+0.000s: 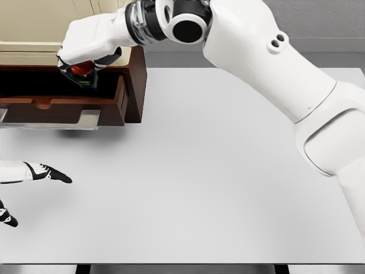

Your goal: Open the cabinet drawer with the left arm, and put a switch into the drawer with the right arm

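Cabinet [136, 74] cut by top and left edges; top portion behind right arm. Drawer [68, 108] runs off left edge, interior dark, contents unreadable. Switch [83, 71] mostly covered by right hand [85, 48]; only red part and dark body show. Left hand [43, 173] cut by left edge; only few black fingertips visible, grip unreadable.

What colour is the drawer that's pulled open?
Dark reddish-brown wood, the drawer, seen in the head view.
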{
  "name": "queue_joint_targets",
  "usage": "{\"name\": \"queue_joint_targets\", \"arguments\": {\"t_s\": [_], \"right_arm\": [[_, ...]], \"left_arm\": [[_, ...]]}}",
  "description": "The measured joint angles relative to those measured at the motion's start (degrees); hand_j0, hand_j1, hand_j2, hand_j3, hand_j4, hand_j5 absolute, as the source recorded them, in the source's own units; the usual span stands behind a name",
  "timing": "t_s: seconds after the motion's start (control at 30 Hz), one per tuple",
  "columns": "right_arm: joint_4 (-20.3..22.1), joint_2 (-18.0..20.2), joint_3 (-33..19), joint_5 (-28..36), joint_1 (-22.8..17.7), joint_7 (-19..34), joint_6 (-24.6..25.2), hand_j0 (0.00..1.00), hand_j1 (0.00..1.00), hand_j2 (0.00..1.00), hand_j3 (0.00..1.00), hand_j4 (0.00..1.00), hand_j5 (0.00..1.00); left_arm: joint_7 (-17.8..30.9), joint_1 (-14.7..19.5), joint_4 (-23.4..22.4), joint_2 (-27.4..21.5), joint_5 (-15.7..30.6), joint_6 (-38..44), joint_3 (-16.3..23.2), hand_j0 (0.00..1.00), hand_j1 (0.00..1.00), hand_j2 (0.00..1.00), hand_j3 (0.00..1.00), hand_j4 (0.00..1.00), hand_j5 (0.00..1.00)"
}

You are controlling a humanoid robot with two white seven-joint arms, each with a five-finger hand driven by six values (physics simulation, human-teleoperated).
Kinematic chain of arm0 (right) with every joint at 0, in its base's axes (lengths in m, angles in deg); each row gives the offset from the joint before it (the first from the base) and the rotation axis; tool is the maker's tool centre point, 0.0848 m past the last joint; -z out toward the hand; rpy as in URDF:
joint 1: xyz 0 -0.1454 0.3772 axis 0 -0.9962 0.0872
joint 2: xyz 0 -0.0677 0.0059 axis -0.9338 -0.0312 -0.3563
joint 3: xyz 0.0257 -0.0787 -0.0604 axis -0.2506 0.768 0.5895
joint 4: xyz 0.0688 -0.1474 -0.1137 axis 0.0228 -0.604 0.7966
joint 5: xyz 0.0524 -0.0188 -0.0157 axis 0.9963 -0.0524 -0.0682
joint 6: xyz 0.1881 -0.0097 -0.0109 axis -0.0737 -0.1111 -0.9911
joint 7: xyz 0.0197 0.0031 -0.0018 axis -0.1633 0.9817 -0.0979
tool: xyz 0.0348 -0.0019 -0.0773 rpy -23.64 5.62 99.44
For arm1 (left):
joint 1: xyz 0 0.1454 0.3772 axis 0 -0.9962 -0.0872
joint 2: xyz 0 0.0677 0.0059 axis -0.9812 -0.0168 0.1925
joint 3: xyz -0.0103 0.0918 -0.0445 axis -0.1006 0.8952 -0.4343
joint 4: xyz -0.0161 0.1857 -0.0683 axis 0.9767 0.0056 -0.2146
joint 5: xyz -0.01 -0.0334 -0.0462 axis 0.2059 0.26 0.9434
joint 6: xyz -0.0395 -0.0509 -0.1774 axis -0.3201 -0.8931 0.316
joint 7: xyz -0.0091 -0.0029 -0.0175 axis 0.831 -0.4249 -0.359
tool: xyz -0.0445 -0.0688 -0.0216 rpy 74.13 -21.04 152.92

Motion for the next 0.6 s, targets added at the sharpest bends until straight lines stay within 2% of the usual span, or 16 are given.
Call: {"name": "queue_joint_targets", "arguments": {"t_s": [0.3,0.37,0.6], "right_arm": [[-1.6,-0.3,0.0,-1.0,0.1,0.0,0.0,0.45,0.45,0.45,0.45,0.45,0.45],[-1.9,-0.4,0.1,-1.1,0.1,0.0,0.0,0.49,0.49,0.49,0.49,0.49,0.49],[-1.9,-0.4,1.0,-1.3,0.1,0.0,0.0,0.51,0.51,0.51,0.51,0.51,0.51]], "left_arm": [[0.0,0.0,0.0,0.0,-0.1,0.0,0.2,1.0,1.0,1.0,1.0,1.0,1.0],[0.0,0.0,0.0,0.0,-0.1,0.0,0.2,1.0,1.0,1.0,1.0,1.0,1.0],[0.0,0.0,0.0,-0.1,-0.1,0.0,0.3,1.0,1.0,1.0,1.0,1.0,1.0]]}}
